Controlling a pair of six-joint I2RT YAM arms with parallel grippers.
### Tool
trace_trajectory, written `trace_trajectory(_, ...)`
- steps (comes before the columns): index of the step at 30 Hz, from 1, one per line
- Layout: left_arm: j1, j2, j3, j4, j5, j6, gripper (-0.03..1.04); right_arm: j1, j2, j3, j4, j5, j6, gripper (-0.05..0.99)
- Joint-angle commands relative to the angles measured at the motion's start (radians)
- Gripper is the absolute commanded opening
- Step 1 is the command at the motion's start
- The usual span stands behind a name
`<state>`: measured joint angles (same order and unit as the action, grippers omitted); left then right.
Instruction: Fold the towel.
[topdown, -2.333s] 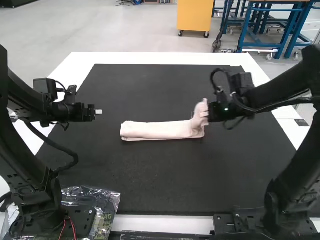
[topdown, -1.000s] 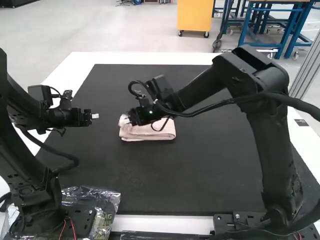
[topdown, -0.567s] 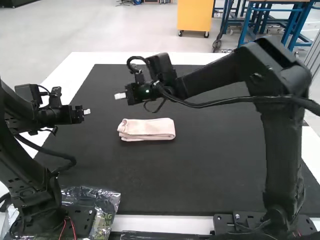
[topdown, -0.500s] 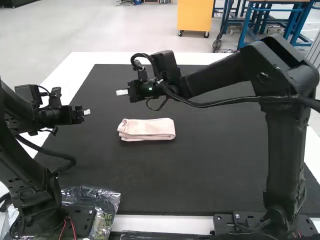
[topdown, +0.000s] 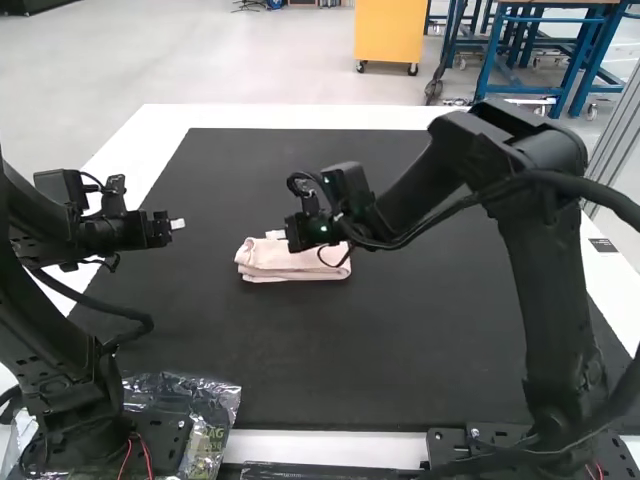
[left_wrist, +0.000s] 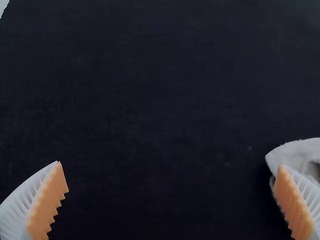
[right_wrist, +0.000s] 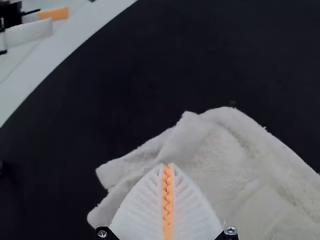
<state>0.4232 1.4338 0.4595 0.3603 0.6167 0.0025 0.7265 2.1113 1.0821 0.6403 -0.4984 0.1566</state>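
The right gripper (topdown: 275, 235) has lowered to the folded towel (topdown: 290, 265), fingers pressed together; the left gripper's (left_wrist: 170, 164) are spread. Probably final smoothing; next, press lightly.

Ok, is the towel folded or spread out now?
Folded: the towel lies as a small, layered bundle on the black mat.

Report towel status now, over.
Left pincer open, away from towel. Right pincer shut, at towel. Towel folded compactly on mat. Right arm overhangs, partly hiding it.
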Motion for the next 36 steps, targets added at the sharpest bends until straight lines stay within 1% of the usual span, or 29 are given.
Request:
trace_trajectory(1, -0.012, -0.024, -0.018, 0.005, 0.021, -0.018, 0.97, -0.013, 0.022, 0.006, 0.035, -0.008, -0.006, -0.02)
trace_trajectory(6, -0.021, -0.030, -0.018, 0.011, 0.023, -0.025, 0.97, -0.016, 0.099, 0.001, 0.076, -0.006, -0.022, -0.02)
trace_trajectory(8, -0.023, -0.033, -0.016, 0.025, 0.021, -0.044, 0.97, -0.016, 0.133, -0.004, 0.076, -0.006, -0.029, -0.02)
trace_trajectory(12, -0.023, -0.050, -0.010, 0.029, 0.021, -0.055, 0.97, -0.004, 0.191, -0.022, 0.107, 0.006, -0.029, -0.02)
trace_trajectory(14, -0.023, -0.062, -0.008, 0.046, 0.021, -0.073, 0.97, -0.007, 0.204, -0.024, 0.139, 0.008, -0.014, -0.02)
trace_trajectory(16, -0.026, -0.076, -0.004, 0.052, 0.021, -0.082, 0.97, -0.016, 0.197, -0.022, 0.167, 0.001, 0.031, -0.02)
trace_trajectory(19, -0.035, -0.102, 0.018, 0.052, 0.020, -0.118, 0.97, -0.044, 0.096, -0.002, 0.163, -0.003, 0.069, -0.02)
trace_trajectory(22, -0.054, -0.128, 0.059, 0.049, 0.017, -0.170, 0.97, -0.081, -0.039, 0.015, 0.128, -0.003, 0.104, -0.02)
trace_trajectory(25, -0.083, -0.151, 0.122, 0.035, 0.015, -0.226, 0.97, -0.134, -0.197, 0.053, 0.027, -0.005, 0.106, -0.01)
trace_trajectory(27, -0.116, -0.168, 0.173, 0.012, 0.012, -0.260, 0.97, -0.179, -0.309, 0.070, -0.018, -0.005, 0.106, 0.08)
trace_trajectory(28, -0.133, -0.176, 0.203, -0.004, 0.011, -0.269, 0.97, -0.203, -0.372, 0.079, -0.039, -0.005, 0.106, 0.13)
trace_trajectory(29, -0.153, -0.188, 0.232, -0.021, 0.003, -0.280, 0.97, -0.230, -0.433, 0.088, -0.057, -0.003, 0.104, 0.23)
trace_trajectory(30, -0.175, -0.204, 0.261, -0.040, -0.005, -0.289, 0.97, -0.257, -0.496, 0.095, -0.070, 0.003, 0.103, 0.37)
trace_trajectory(31, -0.195, -0.222, 0.291, -0.058, -0.021, -0.292, 0.97, -0.282, -0.556, 0.102, -0.085, 0.015, 0.090, 0.54)
trace_trajectory(32, -0.215, -0.237, 0.320, -0.070, -0.037, -0.305, 0.97, -0.309, -0.611, 0.108, -0.106, 0.035, 0.075, 0.72)
trace_trajectory(33, -0.235, -0.253, 0.346, -0.078, -0.052, -0.318, 0.97, -0.337, -0.668, 0.114, -0.120, 0.069, 0.049, 0.88)
trace_trajectory(34, -0.253, -0.271, 0.370, -0.084, -0.066, -0.335, 0.97, -0.363, -0.718, 0.119, -0.139, 0.093, 0.024, 0.92)
trace_trajectory(36, -0.282, -0.312, 0.409, -0.086, -0.107, -0.351, 0.97, -0.417, -0.817, 0.119, -0.176, 0.103, 0.017, 0.92)
